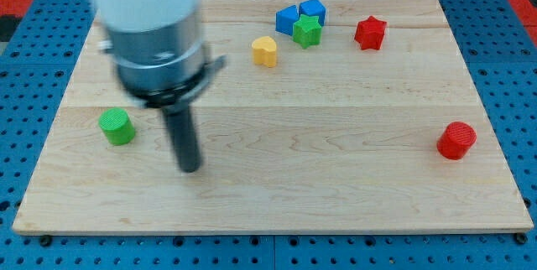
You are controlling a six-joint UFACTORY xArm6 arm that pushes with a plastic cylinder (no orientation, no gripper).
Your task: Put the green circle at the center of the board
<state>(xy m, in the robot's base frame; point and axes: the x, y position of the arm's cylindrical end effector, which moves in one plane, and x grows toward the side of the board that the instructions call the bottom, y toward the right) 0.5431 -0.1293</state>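
At the board's (pixel 277 194) left side, green circle (pixel 116 127) sits near the edge. My tip (pixel 191 168), a bare rod with no jaws, holds nothing; it stands just right of the circle, apart, slightly lower.

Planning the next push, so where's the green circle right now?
The green circle sits near the board's left edge in the camera view, about mid-height, with my tip just to its right and slightly lower, not touching it.

Your wooden worktop (pixel 336 178) carries a green circle (pixel 116 127) just left of my tip (pixel 191 168); yellow heart (pixel 264 51), blue blocks (pixel 299 16), green star (pixel 307 31), red star (pixel 370 33) and red cylinder (pixel 456 140) lie well right.
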